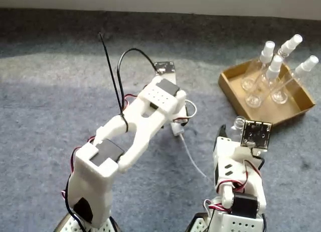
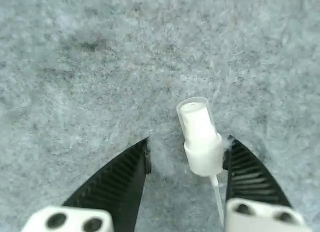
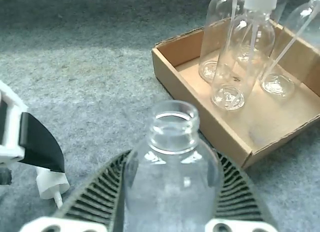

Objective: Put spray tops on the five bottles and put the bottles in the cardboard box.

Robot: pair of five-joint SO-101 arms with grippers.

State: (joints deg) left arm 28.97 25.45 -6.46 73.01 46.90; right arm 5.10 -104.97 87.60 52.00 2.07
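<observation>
Between the spread jaws of my left gripper the last spray top lay on the grey carpet, collar close against one finger and dip tube trailing toward my wrist; I judged I should centre on the collar and close gently, lest it roll. My right gripper was clamped on the open-necked bottle, upright near the cardboard box where four capped bottles stood, and the tube would need threading straight down that neck.

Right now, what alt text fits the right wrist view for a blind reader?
The right gripper holds a clear bottle with no top. Behind it, a box holds topped bottles; a loose spray top lies on the carpet.
</observation>
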